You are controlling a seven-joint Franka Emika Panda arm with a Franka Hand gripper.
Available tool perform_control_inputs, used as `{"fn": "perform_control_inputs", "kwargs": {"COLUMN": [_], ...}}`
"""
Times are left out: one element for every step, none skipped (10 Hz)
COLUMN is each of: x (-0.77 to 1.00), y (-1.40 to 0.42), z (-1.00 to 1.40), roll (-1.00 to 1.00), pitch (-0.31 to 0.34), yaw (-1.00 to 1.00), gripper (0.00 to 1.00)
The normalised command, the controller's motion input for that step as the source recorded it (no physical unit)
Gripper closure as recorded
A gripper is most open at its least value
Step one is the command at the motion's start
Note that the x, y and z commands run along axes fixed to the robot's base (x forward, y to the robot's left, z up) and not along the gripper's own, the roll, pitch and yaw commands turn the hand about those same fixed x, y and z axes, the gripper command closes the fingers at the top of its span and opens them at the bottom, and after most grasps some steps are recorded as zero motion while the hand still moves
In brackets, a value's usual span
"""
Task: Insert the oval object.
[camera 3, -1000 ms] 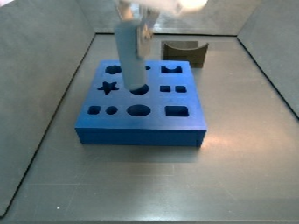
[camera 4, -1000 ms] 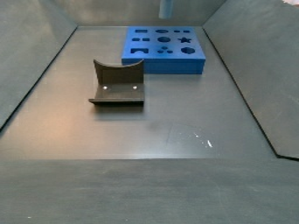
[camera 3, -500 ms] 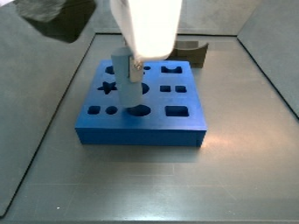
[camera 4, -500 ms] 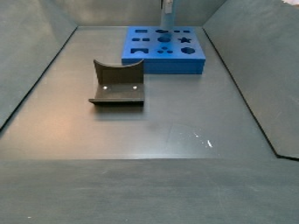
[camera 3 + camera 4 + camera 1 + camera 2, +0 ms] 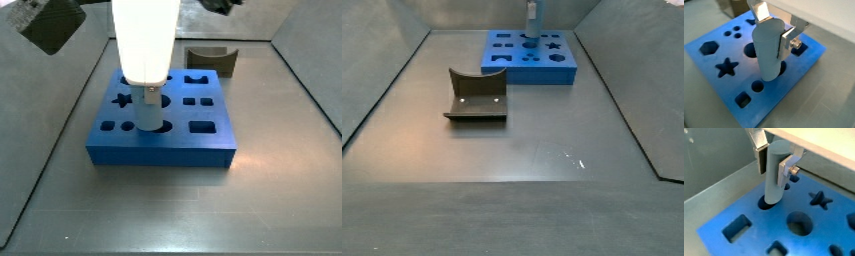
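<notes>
On the left of the table [image 5: 502,150] stands the dark notched block [image 5: 477,96], well apart from the work. To its right, at the far end, you have the blue block [image 5: 724,55]. Above it the claw [image 5: 774,159] clamps the oval object [image 5: 773,175] between its silver fingers [image 5: 762,10]. The peg stands upright, long axis vertical, lower end pointing down and still just above an oval hole [image 5: 767,204] in the block's top. Risk, as I judge it: if the oval's rotation or tilt is off, the peg may jam on the hole's rim, or slip in the pads as you press down.
</notes>
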Motion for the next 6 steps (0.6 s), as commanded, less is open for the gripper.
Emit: {"fn": "perform_control_inputs", "kwargs": {"x": [0.31,0.38,0.13,0.01,0.00,-0.17], "y": [-0.12,-0.02,-0.01,-0.01,0.00,0.00], "z": [-0.34,-0.39,-0.39,-0.46,-0.47,-0.50], "roll": [0.08,0.17,0.17,0.11,0.10,0.06], "pitch": [0.031,0.114,0.130,0.100,0.081,0.000], "yaw": [-0.66,-0.50,-0.29,-0.21,-0.19,-0.10], "gripper": [1.00,1.00,1.00,1.00,1.00,1.00]}}
